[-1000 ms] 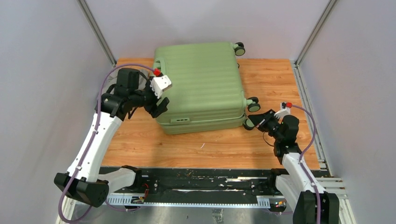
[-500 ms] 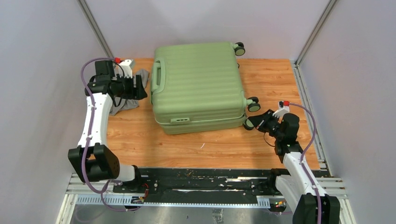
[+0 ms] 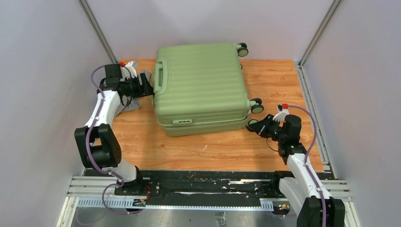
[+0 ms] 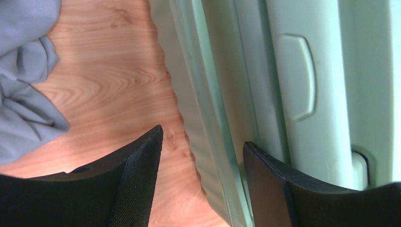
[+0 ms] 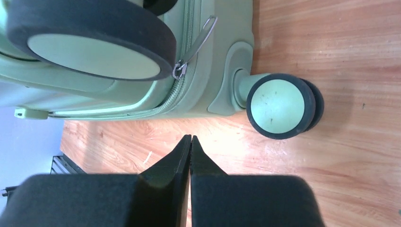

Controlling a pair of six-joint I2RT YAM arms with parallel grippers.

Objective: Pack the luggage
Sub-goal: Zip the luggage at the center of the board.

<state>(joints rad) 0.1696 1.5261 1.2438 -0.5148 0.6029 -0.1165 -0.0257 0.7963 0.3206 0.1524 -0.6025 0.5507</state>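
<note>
Luggage, a large light-green ribbed hard-shell suitcase (image 3: 201,87), is lying flat and closed on the wooden desk (image 3: 283,80), reaching toward its twelve o'clock edge. At the case's nine o'clock side, near the handle, the left pincer (image 3: 144,87) is standing released, one finger over bare wood and the other against the shell. A crumpled grey cloth (image 3: 130,106) is lying beside it. At the case's four o'clock corner the right pincer (image 5: 190,139) is sitting clenched on nothing, just short of a black-and-green wheel (image 5: 279,106).
</note>
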